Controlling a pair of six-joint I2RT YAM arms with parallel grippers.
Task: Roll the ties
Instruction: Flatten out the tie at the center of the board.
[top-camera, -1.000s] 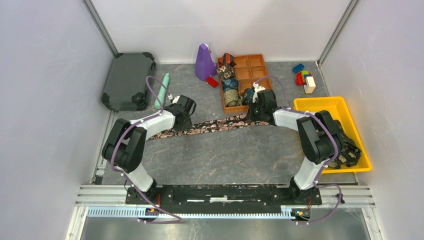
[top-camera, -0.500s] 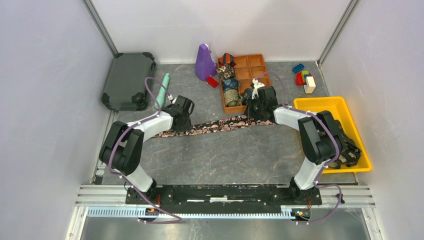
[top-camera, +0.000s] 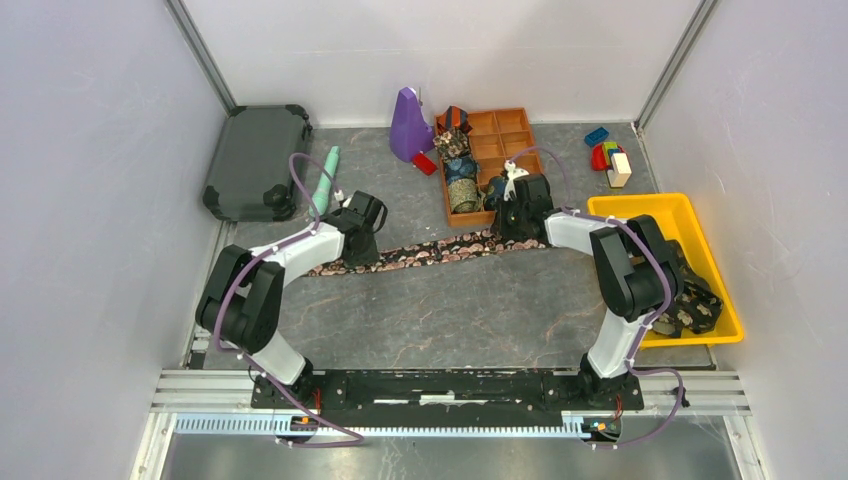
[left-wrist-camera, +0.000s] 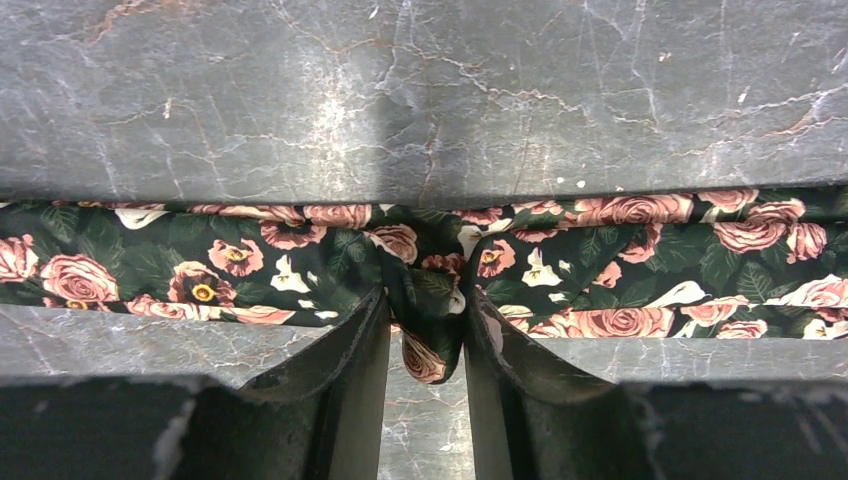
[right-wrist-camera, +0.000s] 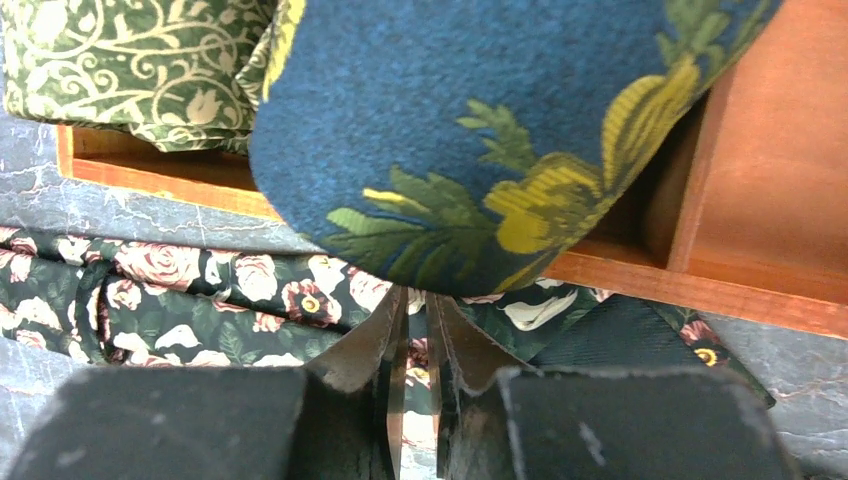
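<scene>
Rose tie (top-camera: 430, 250) lies flat and unrolled on the desk (top-camera: 450, 310), running from 9 o'clock toward 1. Left fingers (left-wrist-camera: 372, 335) pinch a bunched fold at its edge. Right fingers (right-wrist-camera: 383, 335), almost together, nip its other end beside the wooden tray (top-camera: 515, 130) at 12. Several rolled ties (top-camera: 461, 175) sit in that tray (done, I'd say). Dark fabric in the yellow bin (top-camera: 640, 208) at 3 is likely more to roll. Rolling this one has not begun.
</scene>
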